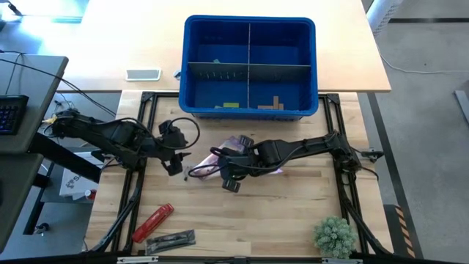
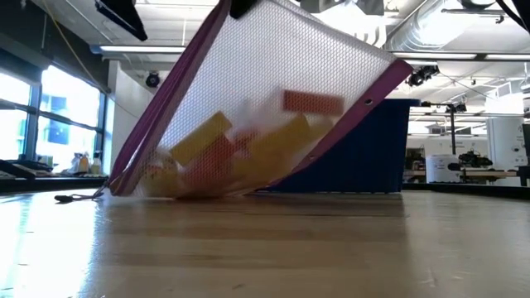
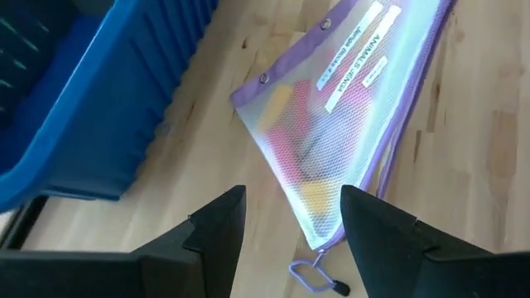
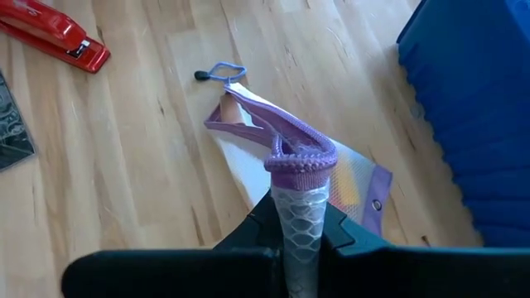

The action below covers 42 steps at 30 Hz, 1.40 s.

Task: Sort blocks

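Red stapler [image 1: 152,222] near table [image 1: 278,220] front edge. Mid-table: right end effector [image 4: 298,217] clamped tight on purple-edged translucent mesh zip pouch [image 2: 273,108], tilted, one corner resting on wood. Yellow and orange-red blocks [image 2: 240,153] piled inside its low end. Left end effector [image 3: 291,217] spread apart, holding nothing, just beside pouch zipper end. Farther back, blue divided plastic bin [image 1: 249,67], few blocks inside.
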{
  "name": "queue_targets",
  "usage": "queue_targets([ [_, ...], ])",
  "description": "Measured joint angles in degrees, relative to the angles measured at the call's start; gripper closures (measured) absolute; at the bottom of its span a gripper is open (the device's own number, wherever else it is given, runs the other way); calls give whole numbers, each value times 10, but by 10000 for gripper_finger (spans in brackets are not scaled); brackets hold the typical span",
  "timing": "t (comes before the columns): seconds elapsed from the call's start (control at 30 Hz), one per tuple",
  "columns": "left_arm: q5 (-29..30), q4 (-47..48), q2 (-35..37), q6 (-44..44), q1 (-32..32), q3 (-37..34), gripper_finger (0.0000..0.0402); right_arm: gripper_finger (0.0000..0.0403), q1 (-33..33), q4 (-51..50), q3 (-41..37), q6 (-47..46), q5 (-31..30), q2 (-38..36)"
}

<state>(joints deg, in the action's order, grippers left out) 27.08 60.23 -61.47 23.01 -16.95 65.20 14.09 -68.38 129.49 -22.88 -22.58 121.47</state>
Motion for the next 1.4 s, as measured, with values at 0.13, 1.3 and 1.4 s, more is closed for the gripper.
queue_targets([
  [0.13, -20, -29, 5, 25, -18, -47, 222, 403, 0, 0, 0, -2, -2, 0],
  [1.3, -26, -469, -150, 92, 13, -383, 225, 403, -3, 1, 0, -7, -2, -1],
  [1.4, -41, -519, -159, 92, 16, -383, 235, 403, -3, 1, 1, -7, 2, -1],
])
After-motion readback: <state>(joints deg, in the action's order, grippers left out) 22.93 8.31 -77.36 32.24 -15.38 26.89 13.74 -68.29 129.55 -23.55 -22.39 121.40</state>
